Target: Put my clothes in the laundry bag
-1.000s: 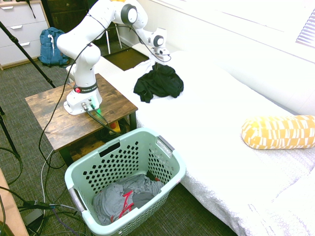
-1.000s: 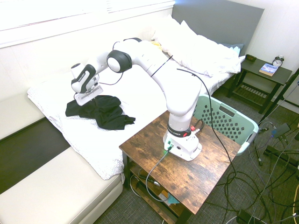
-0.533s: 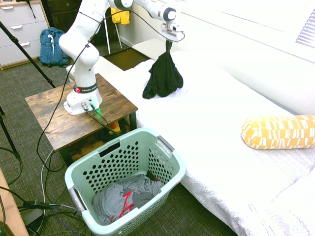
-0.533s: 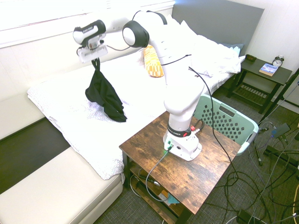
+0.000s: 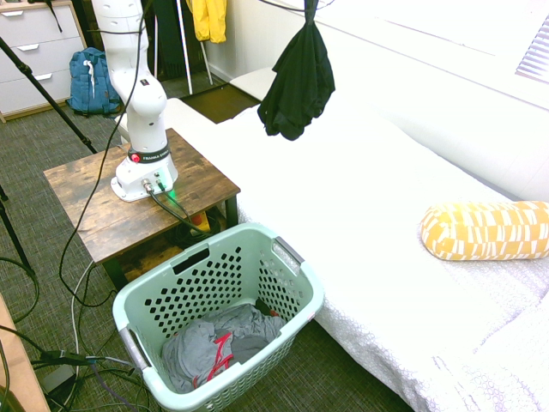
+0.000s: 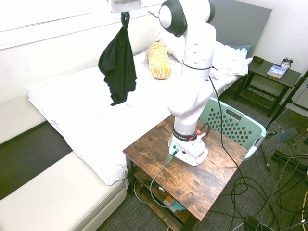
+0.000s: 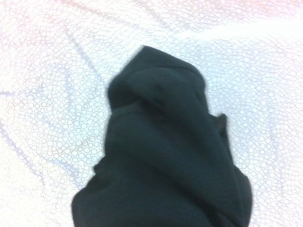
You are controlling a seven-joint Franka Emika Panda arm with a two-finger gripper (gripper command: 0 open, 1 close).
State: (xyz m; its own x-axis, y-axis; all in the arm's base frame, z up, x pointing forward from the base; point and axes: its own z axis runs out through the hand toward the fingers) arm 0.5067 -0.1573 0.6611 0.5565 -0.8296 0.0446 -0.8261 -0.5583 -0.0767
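Second exterior view: the black clothes (image 6: 119, 67) hang with their long axis vertical, bunched top pinched in the claw (image 6: 124, 16), loose end pointing down, clear above the white bed (image 6: 86, 110). White arm reared tall over the bench (image 6: 192, 178), claw aimed straight down. Mint laundry bag (image 5: 283, 257) sits on the floor beside the bench, well apart.

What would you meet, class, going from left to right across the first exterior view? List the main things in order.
Blue backpack → wooden side table → mint-green laundry basket with a grey garment inside → hanging black garment → yellow patterned bolster pillow.
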